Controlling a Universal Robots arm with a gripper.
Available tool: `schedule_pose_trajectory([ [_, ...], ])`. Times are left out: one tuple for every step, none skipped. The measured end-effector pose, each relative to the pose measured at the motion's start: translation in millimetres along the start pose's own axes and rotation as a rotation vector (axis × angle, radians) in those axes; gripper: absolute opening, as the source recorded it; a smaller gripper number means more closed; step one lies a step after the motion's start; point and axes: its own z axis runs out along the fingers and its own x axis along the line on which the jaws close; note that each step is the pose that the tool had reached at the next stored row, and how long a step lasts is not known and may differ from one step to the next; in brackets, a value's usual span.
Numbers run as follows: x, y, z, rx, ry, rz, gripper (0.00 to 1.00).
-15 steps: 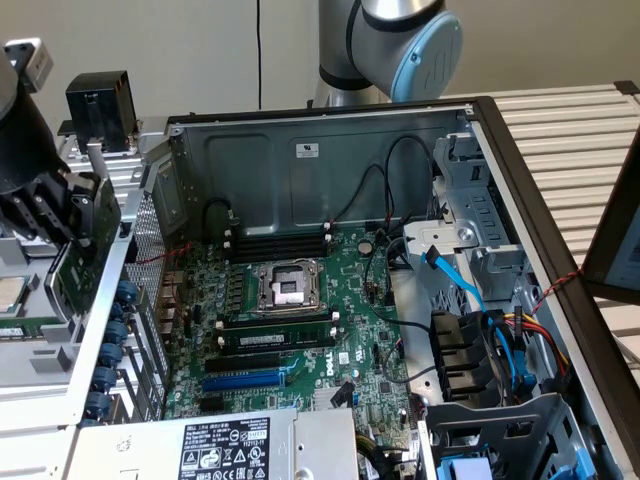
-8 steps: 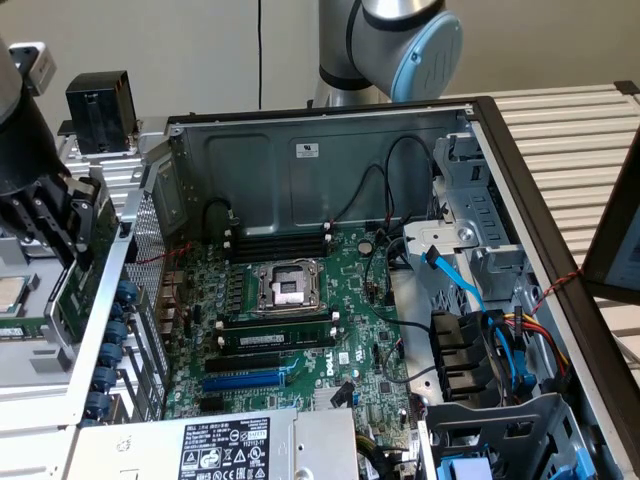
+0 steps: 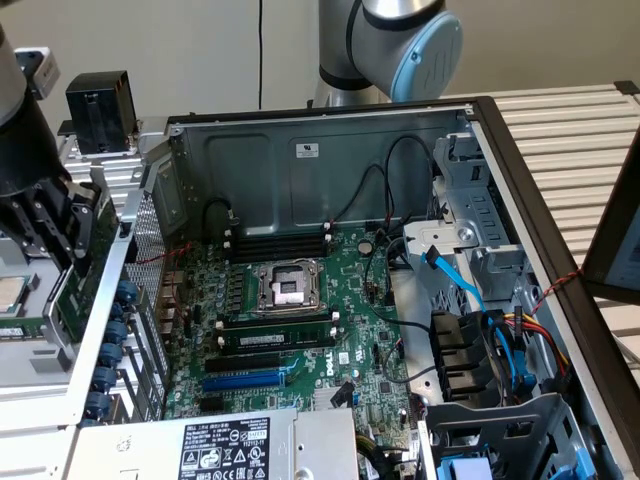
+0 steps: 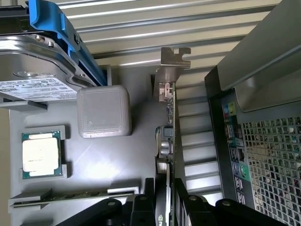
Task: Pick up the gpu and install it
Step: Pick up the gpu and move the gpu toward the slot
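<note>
Fingers (image 4: 146, 203) of the gripper (image 4: 164, 208) are clamping the gpu (image 3: 85, 275) edge-on at the exterior view's left, outside the case (image 3: 150, 250). Its bracket (image 4: 175, 57) is hanging beside the tray (image 4: 117, 160), leaving open room toward the case wall. Rightward, the motherboard (image 3: 300, 315) is lying exposed, with cables (image 3: 480, 330) crowding its far edge.

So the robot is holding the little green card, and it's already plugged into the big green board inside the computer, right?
Not quite: it isn't plugged in. The gripper does hold the gpu, but the exterior view shows the card outside the computer case, beside the perforated wall on that view's left, apart from the motherboard inside.
</note>
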Motion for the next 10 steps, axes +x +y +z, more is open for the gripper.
schedule_pose_trajectory([
  [-0.4,0.0,0.1,0.0026,-0.0004,0.000,0.29],
  [-0.9,0.2,0.3,0.0045,-0.0006,0.000,0.29],
  [-1.7,0.4,0.5,0.0059,-0.0008,0.000,0.29],
  [-2.7,0.6,0.8,0.0070,-0.0010,0.000,0.29],
  [-3.6,1.1,1.1,0.0087,-0.0012,0.000,0.29],
  [-4.2,1.8,1.5,0.0109,-0.0017,0.000,0.29],
  [-5.1,2.3,2.0,0.0137,-0.0014,-0.001,0.29],
  [-5.5,3.0,2.5,0.0169,-0.0007,-0.001,0.29],
  [-5.7,3.8,3.1,0.0202,0.0001,-0.001,0.29],
  [-6.0,4.5,3.8,0.0230,0.0011,-0.001,0.29],
])
